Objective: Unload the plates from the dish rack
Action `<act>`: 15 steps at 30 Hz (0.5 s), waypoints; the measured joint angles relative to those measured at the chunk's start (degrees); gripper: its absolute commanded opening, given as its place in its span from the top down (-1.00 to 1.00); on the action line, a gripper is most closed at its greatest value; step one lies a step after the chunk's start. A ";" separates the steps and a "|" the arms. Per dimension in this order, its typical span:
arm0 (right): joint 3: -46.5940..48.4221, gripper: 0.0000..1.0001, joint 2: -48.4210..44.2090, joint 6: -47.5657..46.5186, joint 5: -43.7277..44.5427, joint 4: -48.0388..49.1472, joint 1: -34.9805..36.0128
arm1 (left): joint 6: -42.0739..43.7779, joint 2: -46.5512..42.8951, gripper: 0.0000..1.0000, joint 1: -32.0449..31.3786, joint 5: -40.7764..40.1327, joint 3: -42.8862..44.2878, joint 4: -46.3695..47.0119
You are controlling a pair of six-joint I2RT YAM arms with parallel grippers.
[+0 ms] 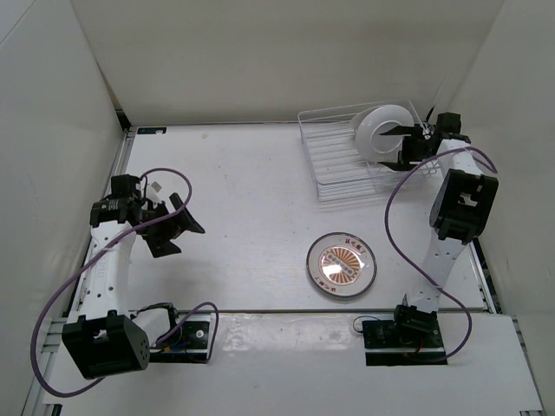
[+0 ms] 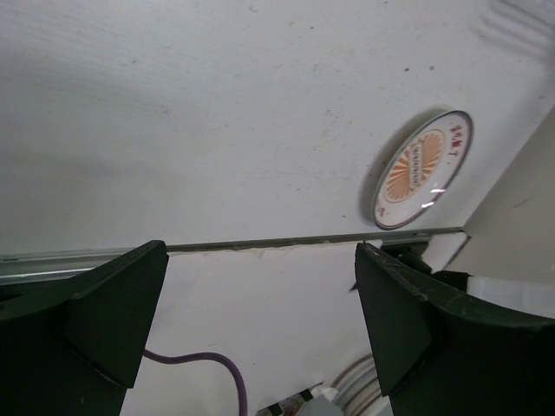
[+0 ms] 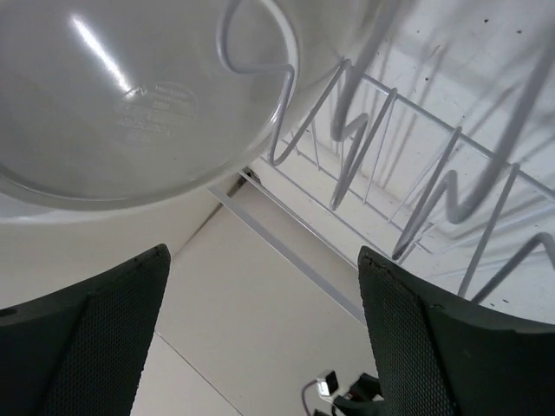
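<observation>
The white plate (image 1: pixel 379 130) stands on edge at the back right of the white wire dish rack (image 1: pixel 340 165). My right gripper (image 1: pixel 393 147) is open at the plate's near right side. In the right wrist view the plate's underside (image 3: pixel 130 95) and the rack's tines (image 3: pixel 347 130) lie just ahead of the open, empty right gripper (image 3: pixel 264 295). The orange sunburst plate (image 1: pixel 342 265) lies flat on the table in front of the rack. It also shows in the left wrist view (image 2: pixel 423 168). My left gripper (image 1: pixel 178 224) is open and empty at the left, and looks the same in its own view (image 2: pixel 260 286).
White walls enclose the table at the back and on both sides. The rack sits close to the right wall. Purple cables (image 1: pixel 165 178) loop beside both arms. A metal strip (image 2: pixel 303 243) runs along the table's near edge.
</observation>
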 measured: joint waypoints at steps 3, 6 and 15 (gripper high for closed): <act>-0.13 -0.81 -0.46 -2.08 -0.39 -1.92 -0.02 | -1.79 2.64 -1.00 0.85 3.06 2.91 1.60; -1.97 -0.81 -3.63 -3.93 -0.39 -3.02 0.00 | -6.16 8.26 -1.00 2.64 9.60 10.16 5.16; -6.23 -0.71 -27.17 -17.73 4.37 -11.34 -0.17 | -18.71 37.31 -1.00 -1.09 17.51 54.64 33.48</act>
